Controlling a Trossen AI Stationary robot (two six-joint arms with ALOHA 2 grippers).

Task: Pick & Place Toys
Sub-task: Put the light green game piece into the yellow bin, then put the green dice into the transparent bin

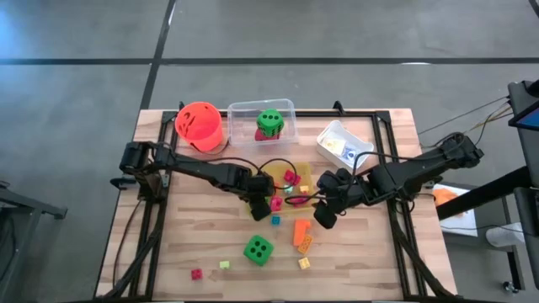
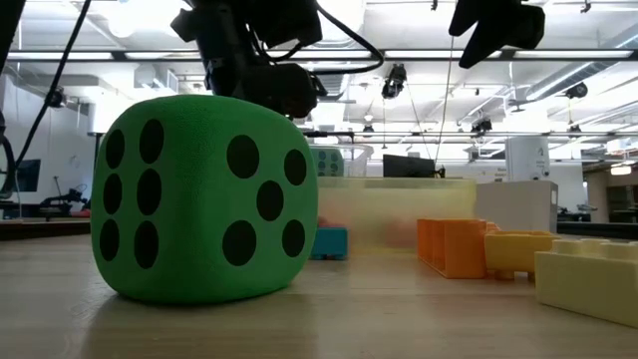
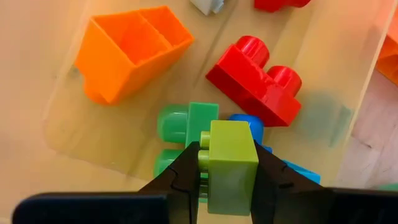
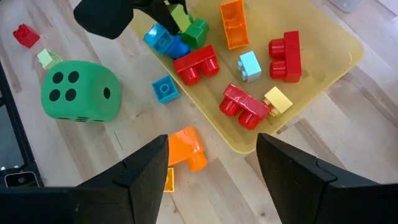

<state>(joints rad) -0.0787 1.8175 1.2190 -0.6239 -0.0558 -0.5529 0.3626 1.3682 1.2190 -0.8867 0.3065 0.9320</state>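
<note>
My left gripper hangs over the near left corner of the yellow tray, shut on a lime-green block. In the tray below it lie a green block, a blue block, a red block and an orange block. My right gripper hovers open above the table just right of the tray, with nothing between its fingers. A green dotted die rests on the table near the front. Another green die sits in the clear tray. My left gripper pinches the lime-green block by two opposite sides between its two fingers. The fingers come from above, pointing steeply down. The block is lifted clear, above the blocks lying in the yellow tray.
An orange bucket stands at the back left, the clear tray behind the yellow one, a white tray at the back right. Loose blocks lie on the table: orange, blue, light green, red, yellow.
</note>
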